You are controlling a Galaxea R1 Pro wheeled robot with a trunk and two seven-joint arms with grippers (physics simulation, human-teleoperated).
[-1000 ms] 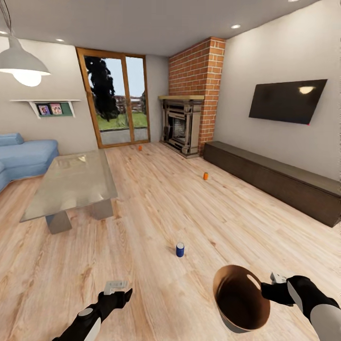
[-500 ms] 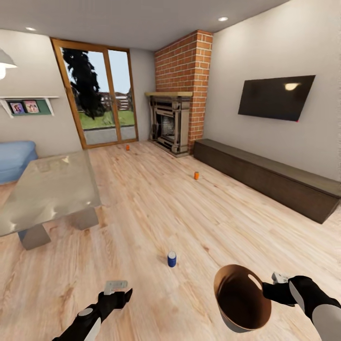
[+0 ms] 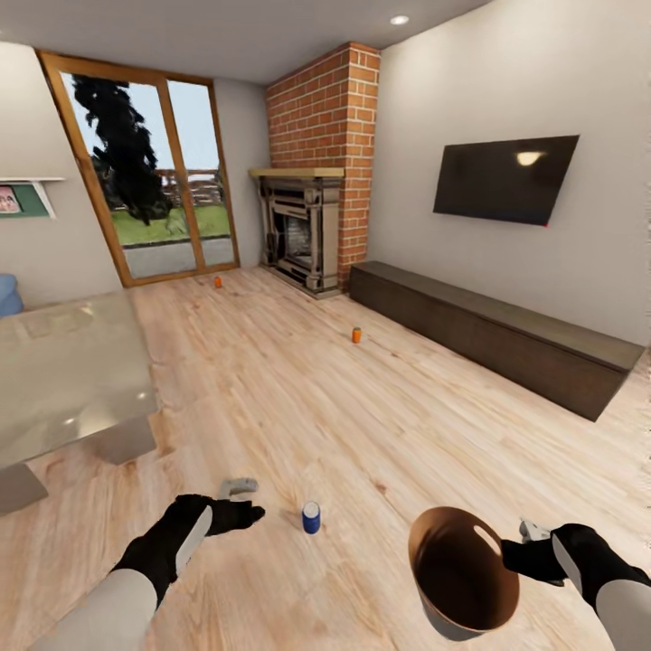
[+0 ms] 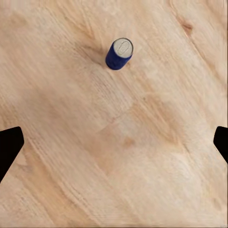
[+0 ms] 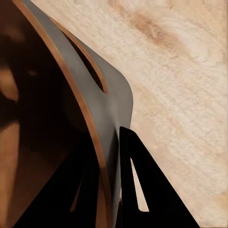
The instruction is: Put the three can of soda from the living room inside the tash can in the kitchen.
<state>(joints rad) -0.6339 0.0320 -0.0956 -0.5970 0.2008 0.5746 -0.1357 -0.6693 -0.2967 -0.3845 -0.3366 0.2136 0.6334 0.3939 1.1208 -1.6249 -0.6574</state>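
Low grey surface (image 3: 63, 380) stands at far left, clear of the work area. Left hand (image 3: 237, 493) hangs above the plank floor (image 3: 298, 398), fingers spread apart and holding nothing; in the left wrist view the blue can (image 4: 118, 53) stands upright ahead of the dark fingertips (image 4: 9, 147), not yet between them. In the head view the blue can (image 3: 311, 517) sits on the floor just beside that hand. One orange can (image 3: 217, 281) stands upright far off by the glass doors, the other orange can (image 3: 357, 335) mid-floor, near the fireplace (image 3: 300, 231). At right, the right hand (image 3: 533, 535) is clamped on the rim of the trash can (image 3: 457, 570), one finger inside the wall and one outside, beside the slot handle (image 5: 88, 66); the bin is held tilted, brown inside facing the camera.

Risks, by judgement: the can is light and upright, so an off-centre closing finger could knock it over and send it rolling. The bin's rim-only grip may let it swing or slip as a can drops in.
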